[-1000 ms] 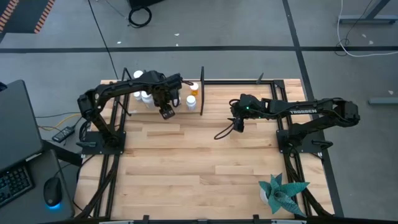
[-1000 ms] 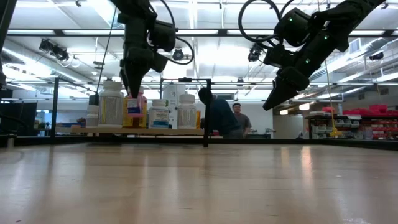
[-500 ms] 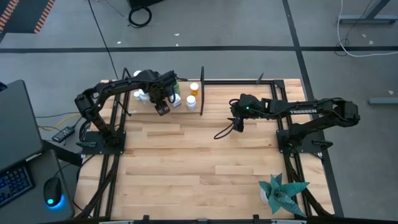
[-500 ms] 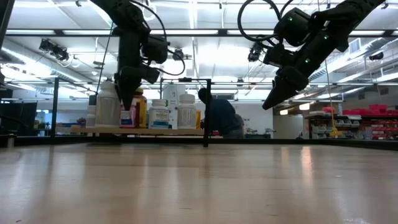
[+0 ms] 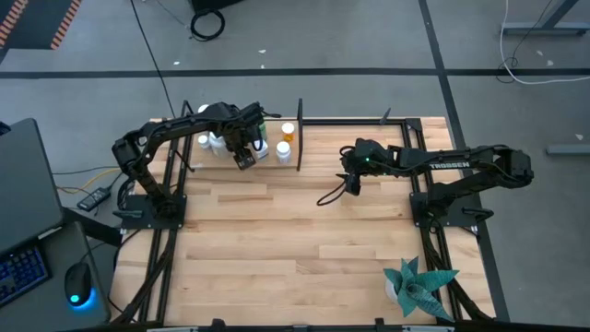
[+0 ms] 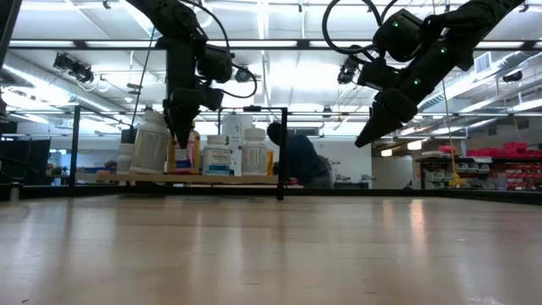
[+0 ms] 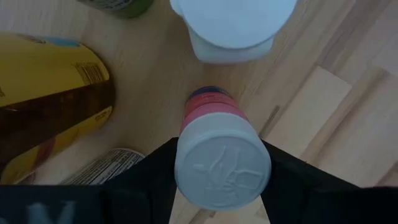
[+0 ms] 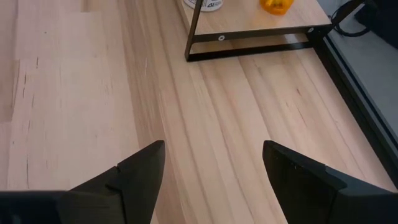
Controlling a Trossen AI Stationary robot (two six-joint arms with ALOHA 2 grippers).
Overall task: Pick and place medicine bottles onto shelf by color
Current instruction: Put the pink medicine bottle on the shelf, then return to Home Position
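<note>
Bottles [image 5: 214, 141] crowd the shelf [image 5: 277, 164] at about eleven o'clock on the bench [image 5: 295, 240], left of the black divider [image 5: 299, 134]. The left pincer [image 7: 222, 186] is down among them, its fingers on either side of a small white-capped bottle with a pink band [image 7: 219, 155]. The fingers sit close to the bottle's sides, but I cannot tell whether they are gripping it or letting go. That bottle stands on the shelf plank, just beside a white bottle [image 7: 231, 25] and near a big amber one [image 7: 50, 93].

The main risk, as I judge it, is a knock-over. The neighbours are tight around the pincer, so a sideways drift or a lift before the fingers clear could tip the pink-banded bottle or shove the amber one into the rest. A tilted release could also leave it leaning on the white bottle.

The left wrist view alone shows the fingers flanking the cap and the pink band. The low view shows instead that the big white bottle toward the row's left end leans, with one person in the room behind. The high view places the right pincer [image 8: 211, 174] at roughly one o'clock, spread wide and empty above bare bench. The right wrist view catches an orange bottle [image 8: 275, 5] beyond the divider.
</note>
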